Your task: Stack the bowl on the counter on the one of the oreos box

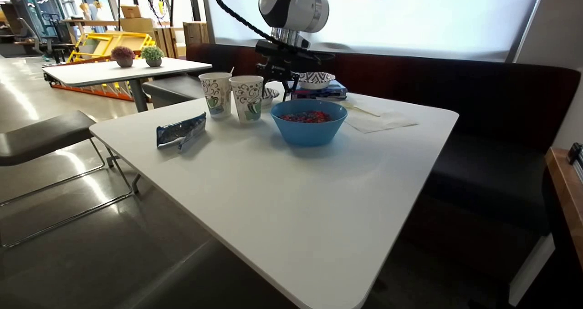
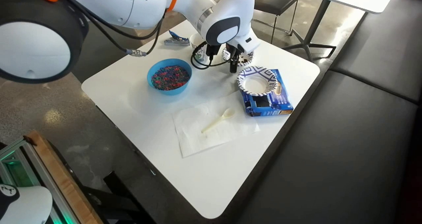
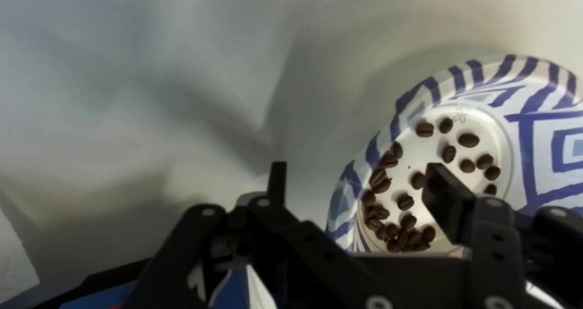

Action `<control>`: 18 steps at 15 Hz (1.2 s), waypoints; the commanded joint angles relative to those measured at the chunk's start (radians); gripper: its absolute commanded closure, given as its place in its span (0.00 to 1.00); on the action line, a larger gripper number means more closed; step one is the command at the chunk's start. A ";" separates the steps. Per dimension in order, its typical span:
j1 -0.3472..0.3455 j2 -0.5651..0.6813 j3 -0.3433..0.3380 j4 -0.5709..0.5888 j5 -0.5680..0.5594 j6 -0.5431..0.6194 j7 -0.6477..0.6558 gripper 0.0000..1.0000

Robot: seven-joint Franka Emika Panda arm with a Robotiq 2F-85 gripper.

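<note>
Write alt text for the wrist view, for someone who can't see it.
Open pincer at a blue-patterned bowl of beans, one finger in front of the beans, the other outside the bowl. Part of a blue box shows along the bottom edge.

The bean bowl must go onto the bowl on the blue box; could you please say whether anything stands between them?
Nothing visible besides the open pincer, hanging by the bean bowl, stands between it and the target bowl on the blue box.
</note>
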 commanded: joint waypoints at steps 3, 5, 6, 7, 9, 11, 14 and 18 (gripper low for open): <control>-0.017 0.099 0.033 0.135 0.016 -0.007 0.004 0.69; -0.021 0.114 0.036 0.156 0.015 -0.002 0.003 0.84; -0.023 0.114 0.040 0.159 0.017 0.002 0.000 0.91; -0.025 0.113 0.042 0.162 0.019 0.006 -0.001 0.99; -0.025 0.095 0.050 0.154 0.023 0.014 -0.001 1.00; -0.023 0.064 0.053 0.133 0.027 0.027 0.000 0.99; -0.028 0.013 0.063 0.091 0.041 0.052 -0.005 0.99; -0.051 -0.088 0.063 -0.011 0.075 0.087 -0.011 0.99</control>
